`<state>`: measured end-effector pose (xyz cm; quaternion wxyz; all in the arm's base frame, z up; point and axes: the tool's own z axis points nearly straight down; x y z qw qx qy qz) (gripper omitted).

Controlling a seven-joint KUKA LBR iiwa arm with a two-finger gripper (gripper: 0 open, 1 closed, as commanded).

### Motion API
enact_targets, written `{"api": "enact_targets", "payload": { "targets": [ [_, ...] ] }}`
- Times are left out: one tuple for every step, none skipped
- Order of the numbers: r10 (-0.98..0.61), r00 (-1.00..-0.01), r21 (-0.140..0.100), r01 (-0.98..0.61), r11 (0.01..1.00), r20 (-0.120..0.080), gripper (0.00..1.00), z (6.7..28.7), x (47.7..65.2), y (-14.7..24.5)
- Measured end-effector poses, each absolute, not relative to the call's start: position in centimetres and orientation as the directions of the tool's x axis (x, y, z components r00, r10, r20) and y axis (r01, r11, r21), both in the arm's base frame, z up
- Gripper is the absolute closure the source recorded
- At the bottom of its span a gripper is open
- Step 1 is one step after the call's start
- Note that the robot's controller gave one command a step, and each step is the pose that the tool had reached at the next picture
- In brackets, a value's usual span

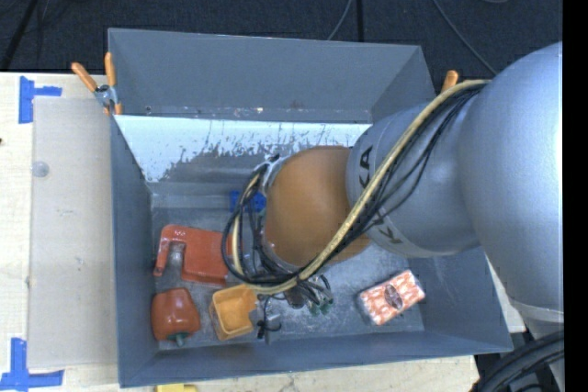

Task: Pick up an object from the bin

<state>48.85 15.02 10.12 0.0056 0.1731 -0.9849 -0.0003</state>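
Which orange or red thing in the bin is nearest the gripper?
The yellow-orange cup beside the gripper; the flat red piece and round red lump lie farther left.

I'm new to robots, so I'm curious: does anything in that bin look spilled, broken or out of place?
Nothing stands out. The bin holds a few loose things scattered along its front: an orange tool, a red lump, a yellow cup and a patterned packet. None looks broken or spilled.

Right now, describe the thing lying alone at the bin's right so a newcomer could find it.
Start at the grey bin and look along its near wall, right of the arm's orange cover. There lies a small oblong packet, tilted. It alone is pink-and-white patterned; the things at the left are plain red, orange and yellow.
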Motion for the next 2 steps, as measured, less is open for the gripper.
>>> {"api": "enact_targets", "payload": {
  "targets": [
    [-0.34,-0.94,0.003,-0.34,0.94,0.011,1.0,10.5,48.8,15.0],
    [-0.34,-0.941,0.003,-0.34,0.941,0.012,1.0,12.4,48.7,15.0]
  ]
}}
